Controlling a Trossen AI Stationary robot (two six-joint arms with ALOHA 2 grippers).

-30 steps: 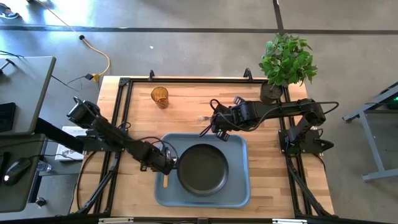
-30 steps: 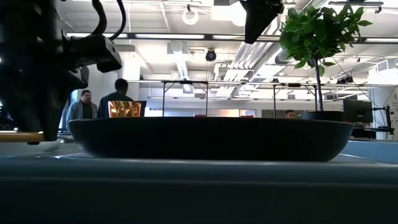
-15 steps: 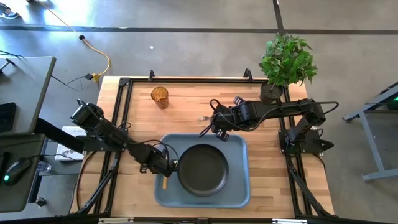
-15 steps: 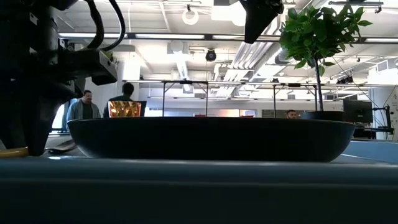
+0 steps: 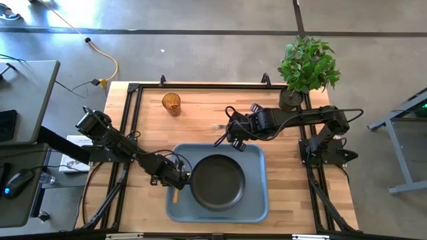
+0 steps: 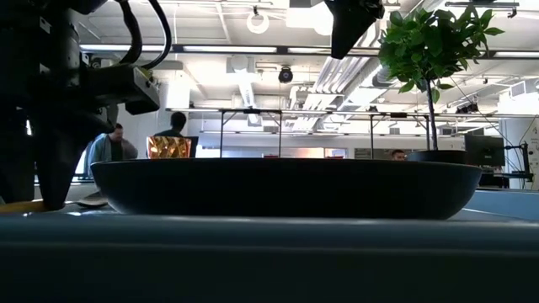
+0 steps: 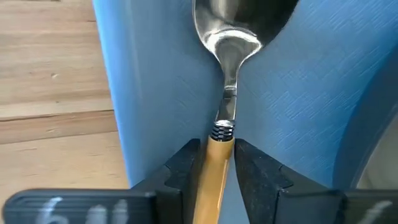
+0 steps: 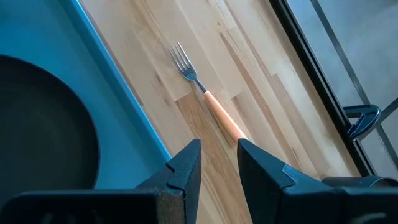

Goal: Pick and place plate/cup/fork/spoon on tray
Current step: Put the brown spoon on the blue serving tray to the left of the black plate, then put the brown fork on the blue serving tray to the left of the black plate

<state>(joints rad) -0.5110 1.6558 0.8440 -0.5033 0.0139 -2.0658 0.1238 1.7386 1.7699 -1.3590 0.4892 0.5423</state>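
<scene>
We see black plate [image 5: 217, 181] on blue-grey tray [image 5: 257, 200] | spoon [image 7: 225, 93] flat on tray | fork [image 8: 205, 93], amber cup [image 5: 171, 103] upright on table [image 5: 200, 117]

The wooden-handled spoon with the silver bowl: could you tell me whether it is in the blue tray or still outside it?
In. The left wrist view shows the spoon lying on the blue-grey tray floor, beside the black plate.

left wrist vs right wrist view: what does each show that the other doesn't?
Left wrist only: the spoon lying on the tray, its handle between the fingers of the left gripper, with slim gaps either side. Right wrist only: the fork on the bare table, ahead of the right gripper. Both: the plate, the tray's blue rim and wooden tabletop.
</scene>
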